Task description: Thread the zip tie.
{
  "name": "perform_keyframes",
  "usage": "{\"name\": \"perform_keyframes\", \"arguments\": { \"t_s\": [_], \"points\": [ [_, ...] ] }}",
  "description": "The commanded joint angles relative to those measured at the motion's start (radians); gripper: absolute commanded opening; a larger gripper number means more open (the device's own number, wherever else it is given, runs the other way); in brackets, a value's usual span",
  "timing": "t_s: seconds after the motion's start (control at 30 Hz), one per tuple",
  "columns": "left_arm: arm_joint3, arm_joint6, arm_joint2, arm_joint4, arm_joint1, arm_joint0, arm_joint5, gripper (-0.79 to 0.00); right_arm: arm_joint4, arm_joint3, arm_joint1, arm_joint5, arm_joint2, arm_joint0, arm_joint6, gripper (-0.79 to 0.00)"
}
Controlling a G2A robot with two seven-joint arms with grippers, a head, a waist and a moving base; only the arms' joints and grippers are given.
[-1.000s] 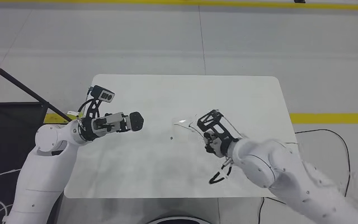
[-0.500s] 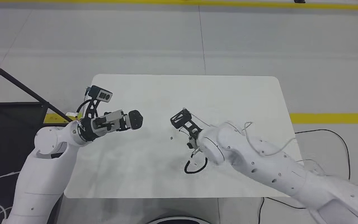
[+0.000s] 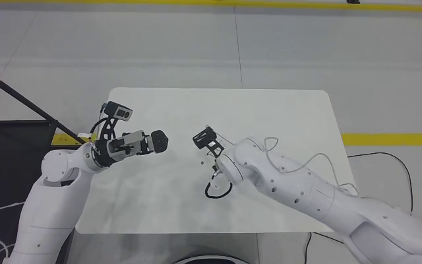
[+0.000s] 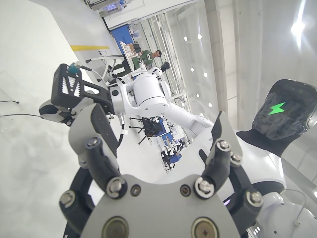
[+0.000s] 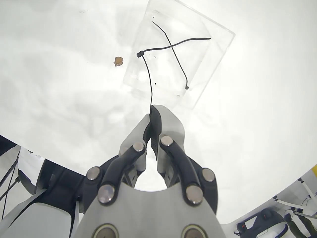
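Right gripper (image 5: pixel 151 111) pinching zip tie (image 5: pixel 148 80), left gripper (image 4: pixel 158 115) (jaws spread)

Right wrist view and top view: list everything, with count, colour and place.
table: one, white, under both arms.
tray: one, clear, on the table.
held zip tie: one, black, end pinched in the right end effector, reaching to the tray's edge.
other zip ties: one or two, black, crossing inside the tray.
speck: one, brown, on the table beside the tray.
left end effector: one, grey and black, open, over the table's left side.
right end effector: one, grey and black, shut, near the tray.
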Motion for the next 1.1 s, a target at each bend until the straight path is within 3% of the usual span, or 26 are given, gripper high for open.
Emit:
{"name": "perform_keyframes", "arguments": {
  "t_s": [0.0,0.03,0.1,0.23,0.43,0.6,0.7,0.73,1.07],
  "points": [
    [0.001,-0.002,0.000,-0.001,0.000,0.000,0.000,0.000,-0.003,0.009,-0.008,0.001,0.004,-0.002,0.003,-0.394],
    [0.001,-0.002,0.000,-0.001,0.000,0.000,0.000,0.000,-0.006,0.011,-0.011,0.001,0.007,-0.003,0.005,-0.246],
    [0.001,-0.002,0.000,-0.001,0.000,0.000,0.000,0.000,-0.010,0.012,-0.016,0.000,0.014,-0.007,0.009,-0.151],
    [0.001,-0.002,0.000,-0.001,0.000,0.000,0.000,0.000,-0.027,0.002,-0.019,0.000,0.033,-0.021,0.015,-0.148],
    [0.001,-0.002,0.000,-0.001,0.000,0.000,0.000,0.000,-0.062,-0.033,-0.010,-0.007,0.071,-0.052,0.027,-0.212],
    [0.001,-0.002,0.000,-0.001,0.000,0.000,0.000,0.000,-0.104,-0.099,0.009,-0.008,0.119,-0.089,0.031,-0.185],
    [0.001,-0.002,0.000,-0.001,0.000,0.000,0.000,0.000,-0.129,-0.176,0.034,-0.004,0.175,-0.132,0.019,-0.120],
    [0.001,-0.002,0.000,-0.001,0.000,0.000,0.000,0.000,-0.137,-0.214,0.045,-0.006,0.200,-0.153,0.005,0.000],
    [0.001,-0.002,0.000,-0.001,0.000,0.000,0.000,0.000,-0.137,-0.583,0.176,-0.234,0.553,-0.544,-0.254,0.000]
  ]
}}
